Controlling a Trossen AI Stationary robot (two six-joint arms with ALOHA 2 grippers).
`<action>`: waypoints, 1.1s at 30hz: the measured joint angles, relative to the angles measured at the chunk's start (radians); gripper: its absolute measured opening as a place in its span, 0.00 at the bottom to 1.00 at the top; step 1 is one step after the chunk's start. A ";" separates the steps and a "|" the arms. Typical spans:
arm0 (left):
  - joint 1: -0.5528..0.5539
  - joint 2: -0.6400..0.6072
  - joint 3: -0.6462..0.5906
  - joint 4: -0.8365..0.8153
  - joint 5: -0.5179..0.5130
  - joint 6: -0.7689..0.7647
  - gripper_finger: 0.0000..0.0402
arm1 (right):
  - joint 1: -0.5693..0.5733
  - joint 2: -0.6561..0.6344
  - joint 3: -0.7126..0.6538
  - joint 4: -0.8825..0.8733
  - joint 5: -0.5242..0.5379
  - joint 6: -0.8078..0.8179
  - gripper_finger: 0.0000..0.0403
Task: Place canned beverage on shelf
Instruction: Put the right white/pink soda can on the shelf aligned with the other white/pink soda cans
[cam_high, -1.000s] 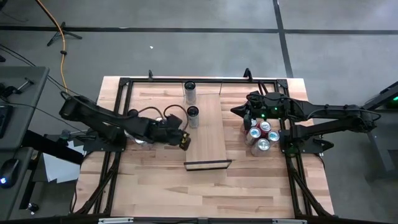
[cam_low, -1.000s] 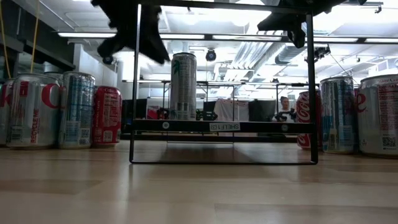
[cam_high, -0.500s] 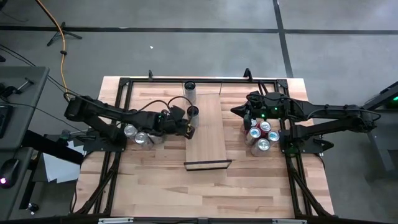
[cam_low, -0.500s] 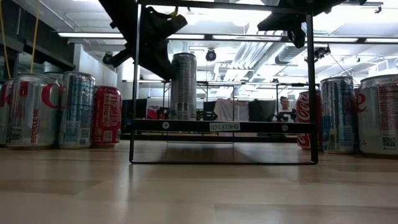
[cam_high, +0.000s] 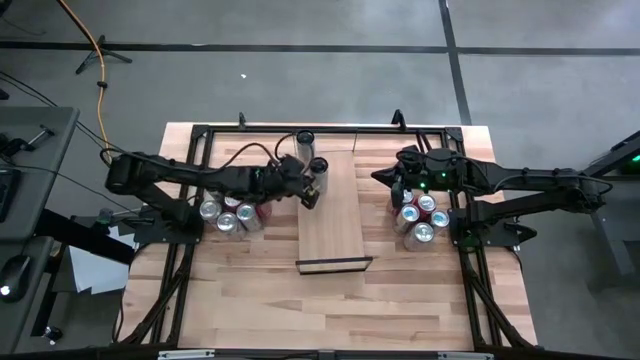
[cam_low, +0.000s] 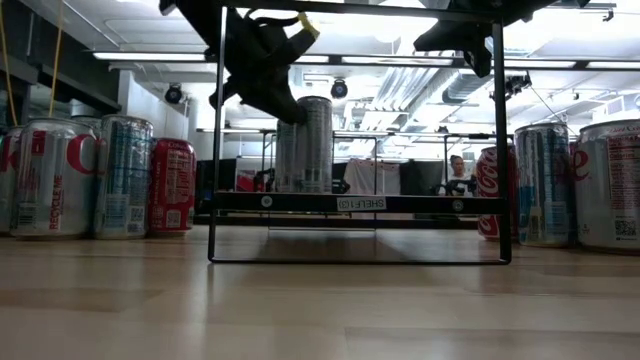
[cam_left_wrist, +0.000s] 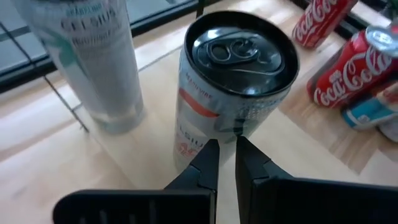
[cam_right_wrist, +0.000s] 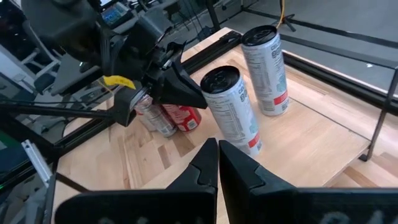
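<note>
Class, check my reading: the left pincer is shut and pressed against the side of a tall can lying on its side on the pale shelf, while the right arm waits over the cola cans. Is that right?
Not quite. The tall can stands upright on the shelf, as the right wrist view shows. The rest holds: the left pincer is shut against its side, and the right pincer waits by the cola cans.

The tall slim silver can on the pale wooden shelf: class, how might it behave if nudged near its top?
The tall slim silver can stands upright on a narrow base, so it probably tips easily. Its round body would likely roll once down. The left tool, shut, presses its smooth side, which may be slippery.
</note>
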 joint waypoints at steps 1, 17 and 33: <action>0.011 0.002 0.000 0.007 0.006 0.010 0.00 | 0.000 0.000 0.000 0.000 0.002 0.000 0.00; 0.117 0.096 0.001 0.169 0.131 0.093 0.00 | 0.000 0.000 0.000 0.004 0.008 0.003 0.00; 0.188 0.019 0.032 0.199 0.239 0.186 0.00 | 0.000 0.028 0.000 0.011 0.012 0.065 0.00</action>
